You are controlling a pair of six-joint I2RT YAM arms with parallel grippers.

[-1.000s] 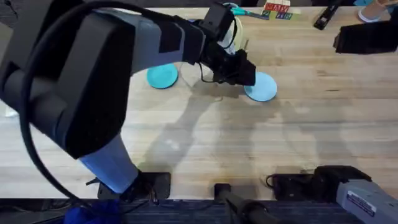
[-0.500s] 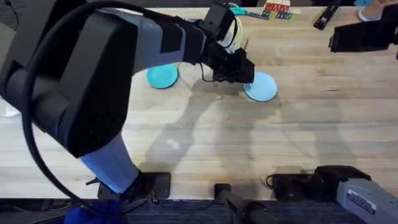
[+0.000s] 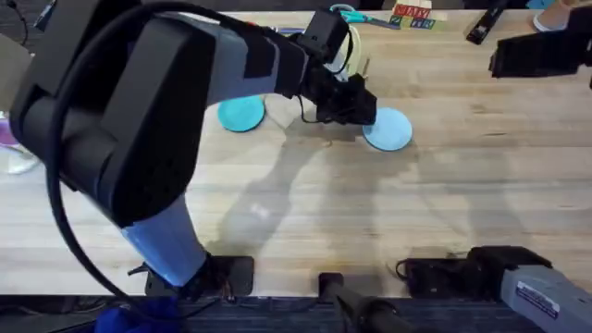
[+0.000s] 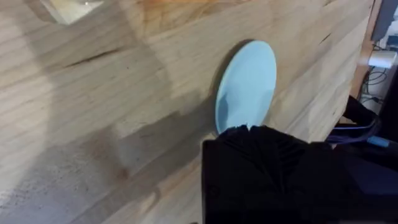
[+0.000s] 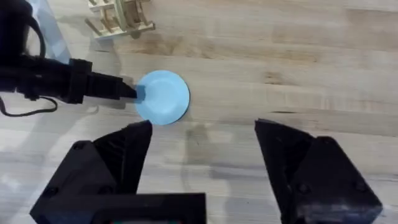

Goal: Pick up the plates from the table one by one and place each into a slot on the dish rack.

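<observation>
The left arm reaches across the bench from its base at the lower left. The left end effector sits at the far-left edge of the pale blue plate, which lies flat on the wood. In the right wrist view, a dark fingertip touches the rim of this plate. In the left wrist view, the plate extends outward from the black end effector body; the fingers are closed at the rim.

The teal plate lies flat on the bench to the left of the left end effector, well apart from the pale blue plate.

The wooden dish rack stands on the bench beyond the pale blue plate, not touching it.

The right end effector hangs above bare wood, well to the right of the pale blue plate. Its two black fingers are spread wide and hold nothing.
</observation>
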